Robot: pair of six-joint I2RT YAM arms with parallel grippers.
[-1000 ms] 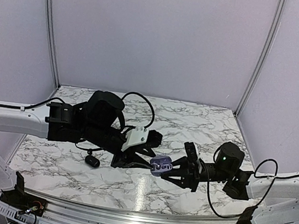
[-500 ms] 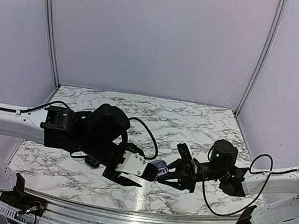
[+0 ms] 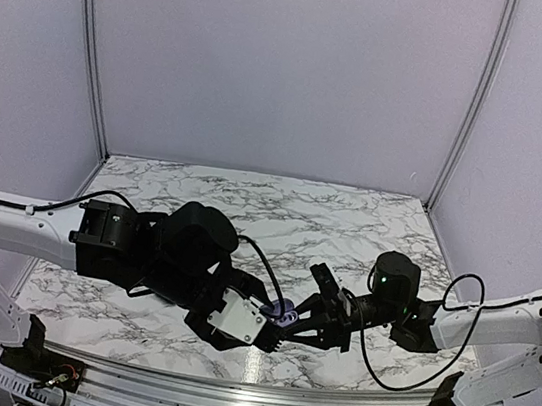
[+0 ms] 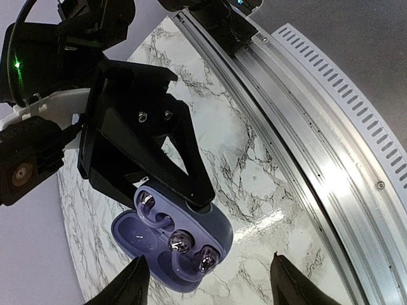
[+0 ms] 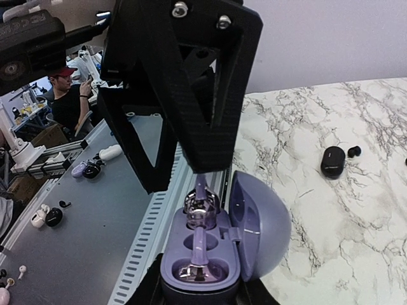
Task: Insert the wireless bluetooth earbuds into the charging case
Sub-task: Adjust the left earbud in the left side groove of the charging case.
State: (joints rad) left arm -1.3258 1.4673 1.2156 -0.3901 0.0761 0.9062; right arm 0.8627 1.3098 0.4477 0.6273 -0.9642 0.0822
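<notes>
- We counted two silvery-grey earbuds (image 5: 202, 210) in one open purple charging case (image 5: 261, 222).
- Right jaws pinched it; left jaws stood spread.
- One black case (image 5: 332, 161), one black bud (image 5: 354, 151) lay on the counter (image 5: 356, 210).

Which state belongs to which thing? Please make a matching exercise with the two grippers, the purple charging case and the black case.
1. left gripper
2. right gripper
3. purple charging case
4. black case

a. lies on the marble table
b. lid open, silvery earbuds inside
c. shut on the charging case
d. open, holding nothing

Pairs: 1-d, 2-c, 3-b, 4-a.
</notes>
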